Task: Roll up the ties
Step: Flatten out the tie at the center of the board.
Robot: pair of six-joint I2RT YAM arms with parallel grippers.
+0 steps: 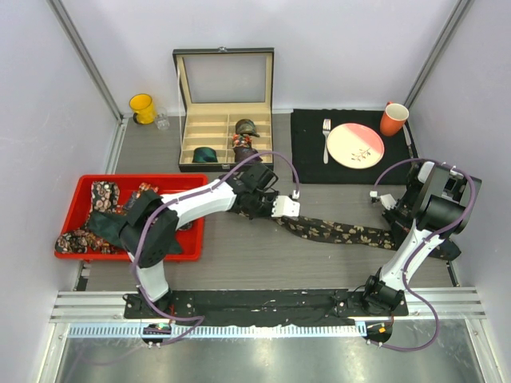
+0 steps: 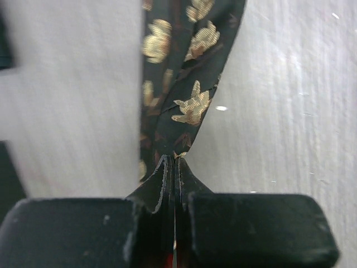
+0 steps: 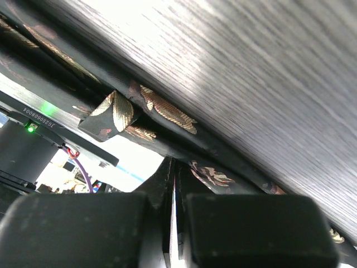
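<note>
A dark tie with beige floral print lies stretched across the table's middle, between the two grippers. My left gripper is shut on its left end; in the left wrist view the tie runs away from the closed gripper. My right gripper is at its right end. In the right wrist view the gripper is closed on the edge of the tie, whose end is folded over. Several more floral ties lie in the red tray. Rolled ties sit in the box.
An open box with compartments stands at the back centre. A black mat at the back right holds a plate, a fork and an orange cup. A yellow mug stands at the back left.
</note>
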